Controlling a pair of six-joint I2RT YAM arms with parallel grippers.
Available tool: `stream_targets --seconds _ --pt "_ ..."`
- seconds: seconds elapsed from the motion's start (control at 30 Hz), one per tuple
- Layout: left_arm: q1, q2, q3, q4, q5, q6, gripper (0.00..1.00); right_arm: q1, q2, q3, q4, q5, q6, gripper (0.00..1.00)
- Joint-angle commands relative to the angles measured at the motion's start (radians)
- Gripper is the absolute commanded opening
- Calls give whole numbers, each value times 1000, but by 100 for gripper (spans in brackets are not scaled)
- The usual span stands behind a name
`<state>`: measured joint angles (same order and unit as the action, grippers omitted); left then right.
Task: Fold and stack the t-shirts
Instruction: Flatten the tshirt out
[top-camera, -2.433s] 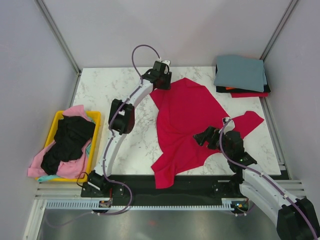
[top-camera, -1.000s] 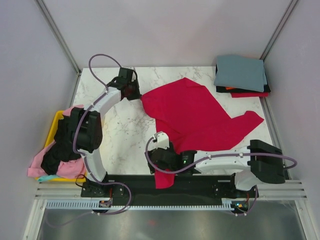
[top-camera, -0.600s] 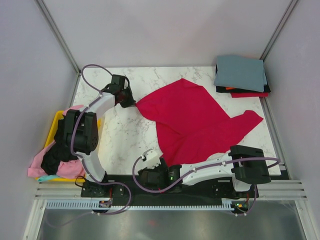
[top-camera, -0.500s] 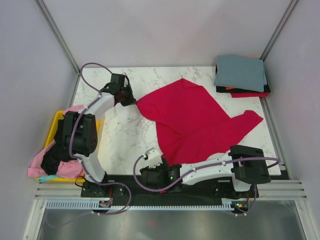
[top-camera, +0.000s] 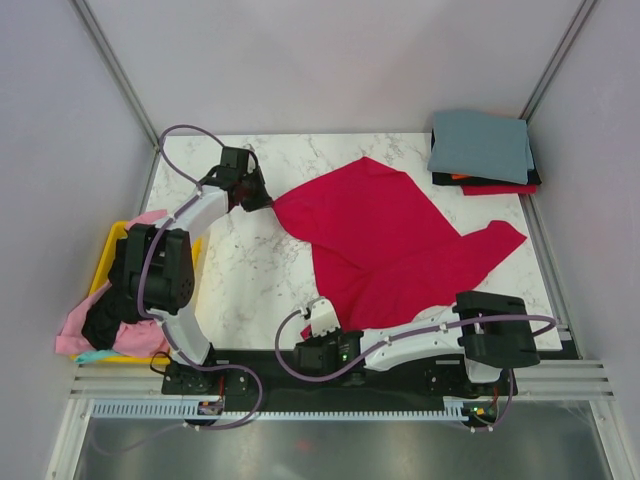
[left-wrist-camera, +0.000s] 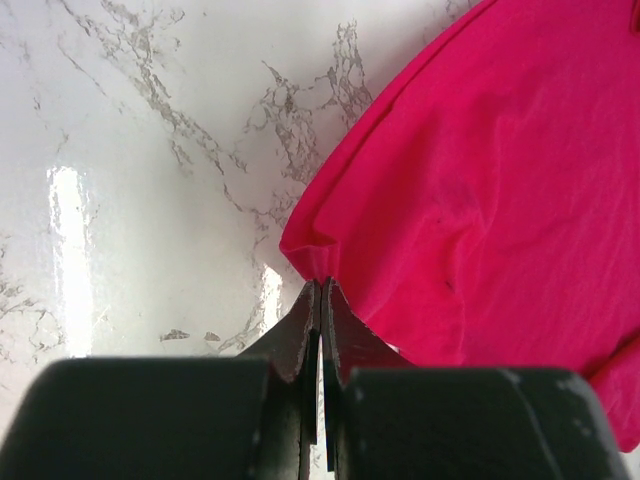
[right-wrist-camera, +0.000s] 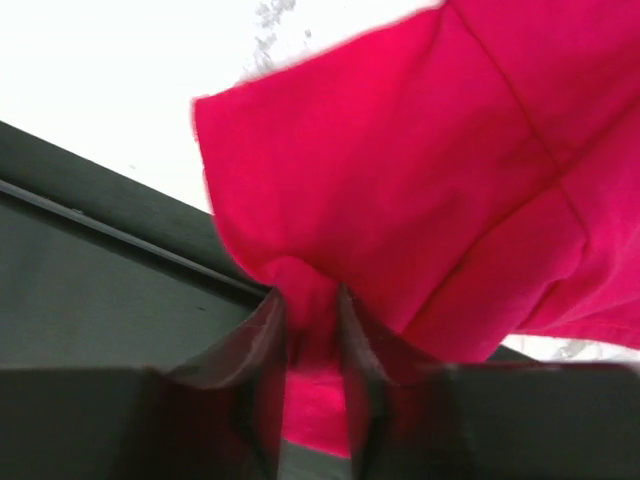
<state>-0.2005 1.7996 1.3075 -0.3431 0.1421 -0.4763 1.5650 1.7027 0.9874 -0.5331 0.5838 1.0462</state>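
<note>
A crimson-red t-shirt (top-camera: 390, 230) lies spread across the marble table (top-camera: 250, 270). Its left corner (left-wrist-camera: 310, 250) is pinched in my left gripper (top-camera: 266, 203), whose jaws are pressed together on the cloth edge (left-wrist-camera: 321, 285). At the table's near edge, my right gripper (top-camera: 316, 336) has its fingers on either side of a bunched fold of the shirt's lower corner (right-wrist-camera: 310, 295), over the black front rail. That corner is hidden under the wrist in the top view. More t-shirts lie folded in a stack at the back right, a grey-blue one (top-camera: 480, 145) on top.
A yellow bin (top-camera: 192, 240) sits off the table's left edge, holding a crumpled black shirt (top-camera: 140, 280) and a pink one (top-camera: 150, 222). The black rail (top-camera: 400, 372) runs along the near edge. Grey walls enclose the table on three sides.
My left gripper dragged the shirt's corner leftward and then held still. My right gripper swung to the near edge, and its jaws closed in on the shirt's lower corner.
</note>
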Motion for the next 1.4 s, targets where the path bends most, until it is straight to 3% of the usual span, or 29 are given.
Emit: stream_targets --seconds 0.0,0.07,0.23,0.37,0.43,0.57,0.73,0.8,0.83,0.87,0.9,0.93,0.97,1.03,1.07,1.13,1.17,1.3,1.37 --pt "0 -55 -4 24 22 -22 2 6 -47 -36 -36 42 51 15" --pt "0 -65 -1 21 31 -22 2 7 -66 -33 -70 66 63 0" --pt "0 -217 -13 -25 25 -19 2 3 -262 19 -308 278 97 0" --pt "0 -401 9 -89 14 -1 2 3 -434 224 -560 470 86 0" --pt "0 -471 38 -141 -4 16 2 7 -515 310 -657 526 42 0" --pt "0 -644 99 -206 -35 57 2 10 -638 500 -645 654 -184 0" --pt "0 -856 157 -208 -24 140 2 10 -644 677 -627 767 -432 0" --pt "0 -902 174 -208 -15 165 2 10 -638 750 -599 838 -565 0" --pt "0 -939 193 -208 -18 182 2 10 -641 760 -491 861 -642 0" --pt "0 -951 203 -208 -27 191 2 10 -664 734 -390 882 -905 0" --pt "0 -963 216 -208 -42 199 2 10 -682 708 -267 899 -1031 0" --pt "0 -983 237 -208 -48 211 2 9 -701 648 -3 928 -1174 0" --pt "0 -988 252 -209 -56 222 2 10 -742 616 154 932 -1418 0" --pt "0 -994 294 -200 -52 246 2 9 -781 561 560 834 -1641 0" --pt "0 -997 306 -197 -50 254 2 9 -794 586 561 756 -1617 0" --pt "0 -994 341 -171 -16 280 2 10 -793 658 352 531 -1550 0" --pt "0 -982 352 -169 -6 292 2 10 -749 718 349 439 -1561 0" --pt "0 -941 381 -188 -27 327 2 -23 -482 862 337 632 -1782 0" --pt "0 -938 360 -188 -29 329 2 -210 -370 997 184 587 -1641 0"
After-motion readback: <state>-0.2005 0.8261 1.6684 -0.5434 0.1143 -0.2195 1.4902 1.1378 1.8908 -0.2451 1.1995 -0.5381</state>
